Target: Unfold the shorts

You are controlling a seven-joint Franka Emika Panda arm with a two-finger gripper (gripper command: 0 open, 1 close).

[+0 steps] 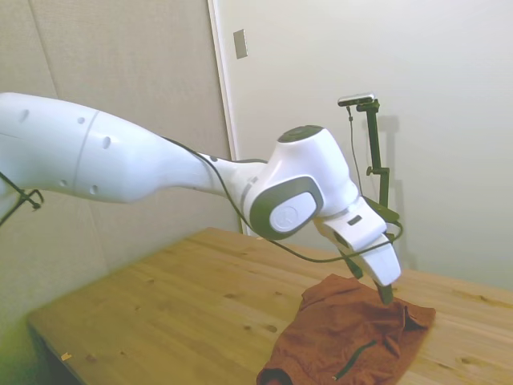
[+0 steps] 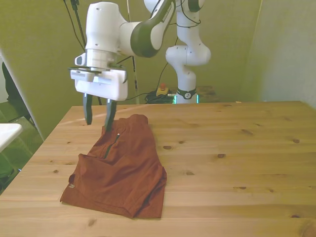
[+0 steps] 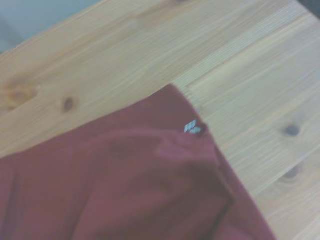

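The rust-orange shorts (image 2: 121, 168) lie folded on the wooden table (image 2: 237, 163), toward the front view's left, with a dark zipper line (image 2: 112, 145) showing on top. In the side view the shorts (image 1: 345, 337) sit near the table's near right part. My gripper (image 2: 98, 116) hangs open well above the far corner of the shorts, with empty space between its dark fingers (image 2: 109, 117). The side view shows the gripper (image 1: 385, 290) right over the cloth's upper edge. The wrist view shows a corner of the shorts (image 3: 125, 185) with a small pale tag (image 3: 191, 127).
A white object's edge (image 2: 7, 133) shows off the table at the front view's left. The table's left edge (image 2: 47, 143) runs close to the shorts. Bare wood (image 2: 247, 148) stretches across the front view's right.
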